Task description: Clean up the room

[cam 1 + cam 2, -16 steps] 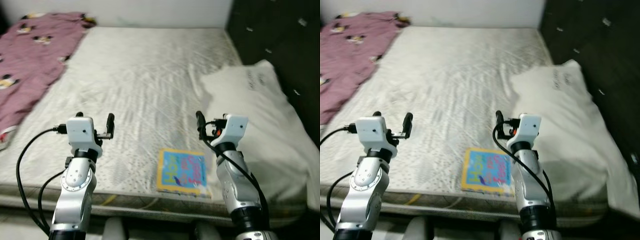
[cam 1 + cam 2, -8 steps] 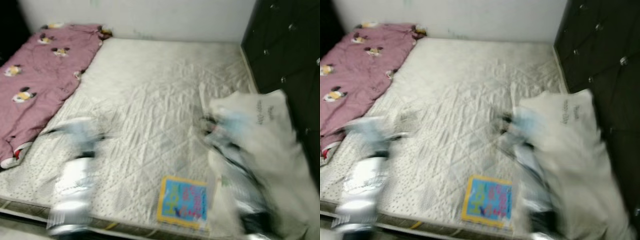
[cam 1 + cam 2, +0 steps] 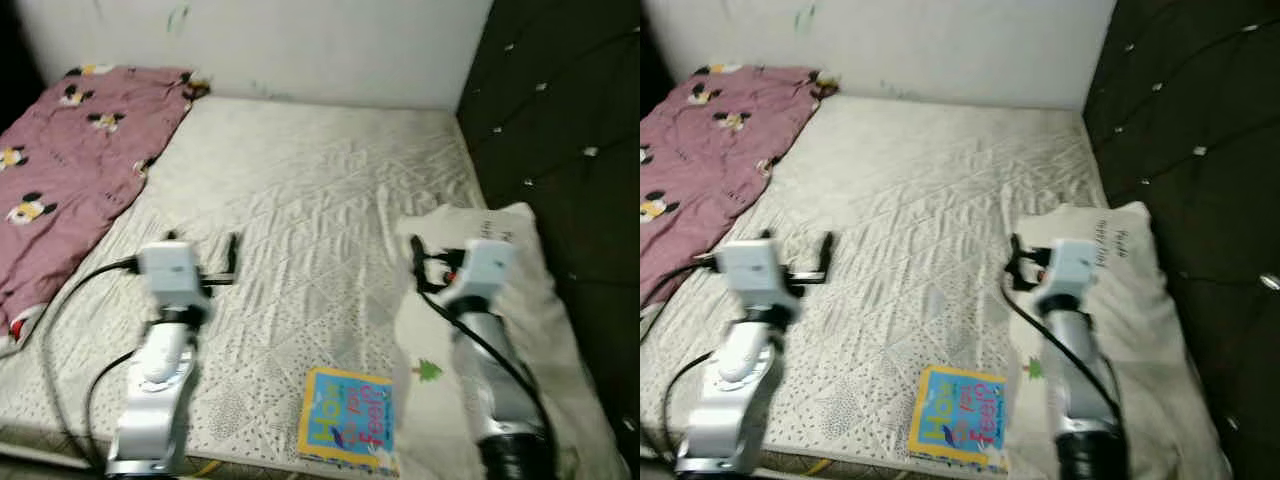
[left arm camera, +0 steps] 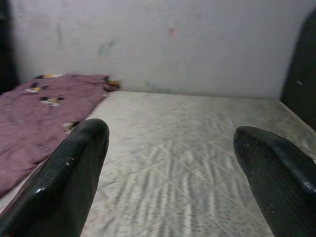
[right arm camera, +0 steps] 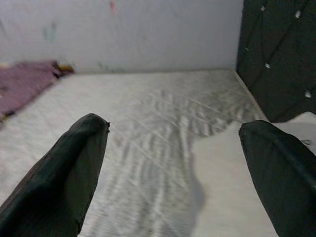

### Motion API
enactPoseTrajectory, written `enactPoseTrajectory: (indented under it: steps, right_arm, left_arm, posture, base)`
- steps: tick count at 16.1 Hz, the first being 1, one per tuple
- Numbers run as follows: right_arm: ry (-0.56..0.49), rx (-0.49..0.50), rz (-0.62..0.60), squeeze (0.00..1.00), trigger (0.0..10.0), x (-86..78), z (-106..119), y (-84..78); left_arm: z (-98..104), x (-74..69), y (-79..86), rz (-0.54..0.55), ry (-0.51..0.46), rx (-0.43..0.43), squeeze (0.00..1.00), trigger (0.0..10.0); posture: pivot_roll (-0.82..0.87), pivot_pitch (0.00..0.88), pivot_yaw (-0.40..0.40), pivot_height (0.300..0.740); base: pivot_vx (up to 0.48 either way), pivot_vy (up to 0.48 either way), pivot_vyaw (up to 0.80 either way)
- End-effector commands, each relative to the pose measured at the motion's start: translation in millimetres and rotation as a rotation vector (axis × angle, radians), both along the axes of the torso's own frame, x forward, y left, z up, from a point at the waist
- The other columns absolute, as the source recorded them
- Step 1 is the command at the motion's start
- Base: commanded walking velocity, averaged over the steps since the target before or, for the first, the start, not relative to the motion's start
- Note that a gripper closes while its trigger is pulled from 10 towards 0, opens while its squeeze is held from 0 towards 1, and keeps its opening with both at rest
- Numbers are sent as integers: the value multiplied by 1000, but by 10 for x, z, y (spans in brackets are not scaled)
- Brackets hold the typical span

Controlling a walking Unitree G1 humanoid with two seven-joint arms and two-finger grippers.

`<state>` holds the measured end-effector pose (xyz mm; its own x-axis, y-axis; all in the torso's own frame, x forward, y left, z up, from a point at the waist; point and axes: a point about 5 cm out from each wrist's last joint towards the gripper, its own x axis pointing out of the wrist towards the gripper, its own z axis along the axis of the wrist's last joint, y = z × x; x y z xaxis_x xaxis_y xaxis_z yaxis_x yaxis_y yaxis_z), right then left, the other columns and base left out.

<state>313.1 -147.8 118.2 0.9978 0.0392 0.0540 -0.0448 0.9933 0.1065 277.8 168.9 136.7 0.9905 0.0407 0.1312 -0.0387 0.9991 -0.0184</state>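
Quilted off-white mattress (image 3: 300, 230) is what you're facing, no sheet on it. Nearest you, at the front edge, lies a thin blue picture book with a yellow border (image 3: 349, 432), flat, cover up; its long axis runs roughly front-to-back, tilted a bit, w/ the title letters lying sideways. Its right edge sits just beside a white pillow (image 3: 500, 330) along the mattress's right side.

Both arms are raised over the bed. Left gripper (image 3: 200, 255) hovers over the mattress left of centre, fingers (image 4: 69, 182) spread apart, nothing btwn them. Right gripper (image 5: 173, 187) is over the pillow's near-left part, fingers (image 5: 69, 173) apart too, empty.

Farther back-left, a crumpled pink blanket with cartoon mouse print (image 3: 70, 160). Right: dark tufted headboard (image 3: 560, 130). Behind: pale scuffed wall (image 3: 300, 45).
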Motion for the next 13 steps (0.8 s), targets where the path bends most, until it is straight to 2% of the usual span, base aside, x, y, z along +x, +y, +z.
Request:
enactPoseTrajectory:
  steps: [1,4,5,13]
  right_arm:
    - [-1,-2,20,0,10000,21,39,22]
    - [-2,-11,27,0,10000,25,43,25]
    - [0,-12,33,0,10000,27,40,40]
    - [-3,-21,62,0,10000,34,47,88]
  left_arm:
    - [-7,3,-5,-3,8,-13,0,10000]
    - [-14,-4,-26,-3,14,-24,0,10000]
    - [-20,-10,-33,-5,18,-29,0,10000]
    - [-50,5,-38,8,43,-40,0,10000]
  posture:
    - [-41,14,0,740]
    - [-40,17,-3,740]
    - [-40,21,-4,740]
    - [-39,22,-8,740]
  base:
    - [0,0,-800]
    - [0,0,-771]
    - [0,0,0]
    - [0,397,0]
